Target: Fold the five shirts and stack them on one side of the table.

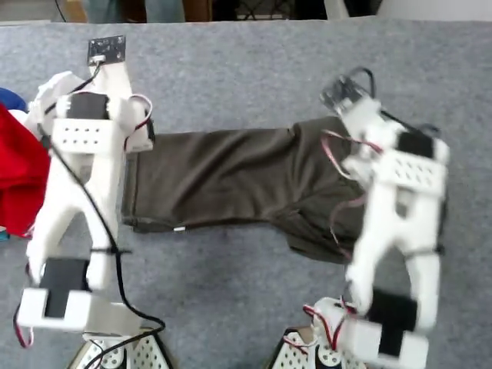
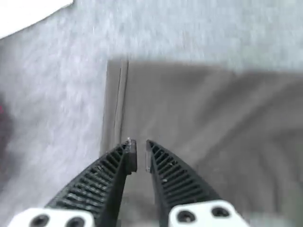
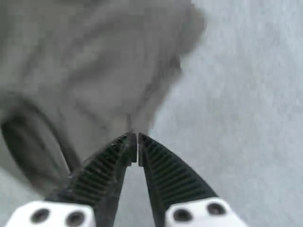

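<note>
Olive-brown shirt point(image 1: 231, 177) lies across the middle of the table point(image 1: 231, 69), partly folded into a long band. Its near edge is fairly straight on the left and bunches into loose creases toward the right. The left end finishes in a flat, straight hem with a stitched seam running beside the edge. The left arm point(image 1: 84, 154) rises from its base at the near table edge and leans forward over that hem. The left gripper point(image 2: 140, 153) hangs just above the cloth beside the seam, released, its tips parted by a narrow gap. The right arm point(image 1: 400, 192) stands over the crumpled right end of the shirt. The right gripper point(image 3: 137, 142) is clenched over the garment's edge, and the cloth lies on the table below its tips, so it pinches nothing. The fingers point(image 2: 102, 179) are black and wedge-shaped, ribbed on the inner faces, and bolted to white plastic bodies. Thin red and black wires loop along both arms. The tabletop is a grey, felt-like covering with a fine nap. Against the far left edge sits a heap of red cloth point(image 1: 19, 177), well apart from the olive shirt.
</note>
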Motion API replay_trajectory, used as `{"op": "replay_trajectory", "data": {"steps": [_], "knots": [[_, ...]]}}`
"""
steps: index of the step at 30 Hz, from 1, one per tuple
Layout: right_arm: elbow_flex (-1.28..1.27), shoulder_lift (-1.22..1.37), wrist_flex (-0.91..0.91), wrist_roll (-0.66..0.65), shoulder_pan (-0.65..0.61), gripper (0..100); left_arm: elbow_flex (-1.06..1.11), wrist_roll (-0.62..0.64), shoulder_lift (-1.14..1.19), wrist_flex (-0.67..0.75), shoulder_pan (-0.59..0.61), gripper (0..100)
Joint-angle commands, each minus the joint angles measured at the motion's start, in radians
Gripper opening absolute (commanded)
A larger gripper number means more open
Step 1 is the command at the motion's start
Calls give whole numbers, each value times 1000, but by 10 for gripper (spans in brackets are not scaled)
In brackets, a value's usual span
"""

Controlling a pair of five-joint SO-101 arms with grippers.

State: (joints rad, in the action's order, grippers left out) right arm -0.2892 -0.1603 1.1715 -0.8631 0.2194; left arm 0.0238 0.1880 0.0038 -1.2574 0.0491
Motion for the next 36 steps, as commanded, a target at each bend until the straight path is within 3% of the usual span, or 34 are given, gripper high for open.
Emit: {"op": "replay_trajectory", "data": {"steps": [1,7,12,19,27,32,36], "knots": [[232,208,-34,175,-46,15,45,64,135,287,21,28],[533,633,-75,296,-5,15,61,74,370,514,48,29],[760,944,-58,288,58,15,65,133,396,494,71,28],[1063,1075,110,187,173,15,70,152,391,486,87,28],[1213,1096,279,152,157,15,51,153,374,470,61,28],[1353,1050,413,152,137,15,-87,147,278,348,47,28],[1474,1006,597,95,127,15,-223,146,167,157,36,28]]}}
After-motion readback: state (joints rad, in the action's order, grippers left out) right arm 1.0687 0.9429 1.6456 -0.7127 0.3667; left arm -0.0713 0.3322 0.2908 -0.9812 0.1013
